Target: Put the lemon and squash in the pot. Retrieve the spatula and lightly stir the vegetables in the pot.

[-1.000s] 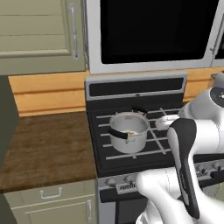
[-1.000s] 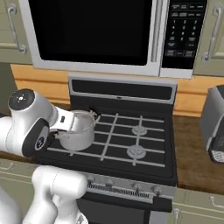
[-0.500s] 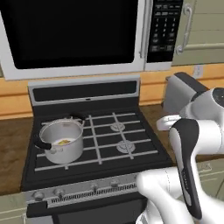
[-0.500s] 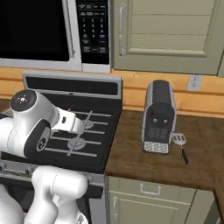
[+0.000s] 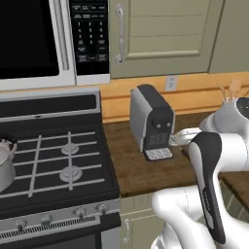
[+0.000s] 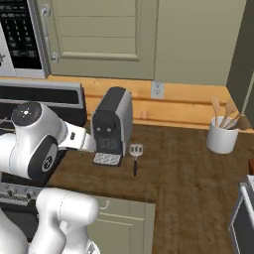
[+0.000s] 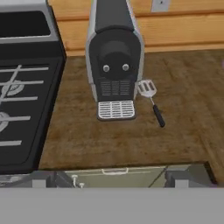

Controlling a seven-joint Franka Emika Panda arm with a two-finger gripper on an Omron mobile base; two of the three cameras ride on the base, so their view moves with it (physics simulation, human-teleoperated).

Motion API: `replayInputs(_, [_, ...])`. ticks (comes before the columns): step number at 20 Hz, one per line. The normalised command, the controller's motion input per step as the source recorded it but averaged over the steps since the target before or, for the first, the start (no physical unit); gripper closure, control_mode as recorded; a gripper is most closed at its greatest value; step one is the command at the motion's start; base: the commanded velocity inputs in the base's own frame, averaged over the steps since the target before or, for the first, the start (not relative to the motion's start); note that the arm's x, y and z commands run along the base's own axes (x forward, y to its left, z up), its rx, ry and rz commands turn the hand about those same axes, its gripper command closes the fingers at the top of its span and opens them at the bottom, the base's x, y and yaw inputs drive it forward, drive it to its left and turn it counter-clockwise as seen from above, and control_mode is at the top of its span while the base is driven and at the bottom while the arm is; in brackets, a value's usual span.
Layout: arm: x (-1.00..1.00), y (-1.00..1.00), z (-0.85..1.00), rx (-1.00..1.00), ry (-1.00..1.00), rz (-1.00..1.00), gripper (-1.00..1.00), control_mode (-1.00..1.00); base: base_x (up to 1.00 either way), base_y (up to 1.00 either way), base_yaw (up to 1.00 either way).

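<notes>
The spatula (image 7: pixel 151 97) lies flat on the wooden counter just right of the coffee machine, grey head toward the wall and dark handle toward the counter's front edge. It also shows in the right base view as the spatula (image 6: pixel 135 156). My gripper (image 7: pixel 113 179) hangs above the counter's front edge, short of the spatula, open with nothing between its fingers. A sliver of the steel pot (image 5: pixel 4 168) sits on the stove at the far left edge. The vegetables are hidden.
A black and silver coffee machine (image 6: pixel 112 126) stands between the stove (image 5: pixel 53 165) and the spatula. A white crock of wooden utensils (image 6: pixel 222 134) stands at the back right. The microwave (image 5: pixel 44 39) and wall cabinets hang overhead.
The base has driven to the right, so both base views slid from the stove and pot to the counter with the coffee machine and spatula. The arm keeps the same pose.
</notes>
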Motion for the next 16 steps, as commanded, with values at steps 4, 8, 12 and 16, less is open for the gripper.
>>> replayInputs(4, [0.0, 0.0, 0.0, 0.0, 0.0, 0.0, -1.0, 1.0, 0.11, -0.58, -0.02])
replayInputs(8, [0.0, 0.0, -0.03, 0.0, 0.0, 0.0, -1.0, -1.0, 0.0, 0.0, 0.0])
replayInputs(12, [0.0, 0.0, -0.27, -0.01, 0.07, 0.0, -1.0, -1.0, 0.0, 0.0, 0.0])
replayInputs(16, [0.18, -0.12, -0.29, 0.0, 0.2, 0.0, -1.0, -1.0, 0.0, 0.0, 0.0])
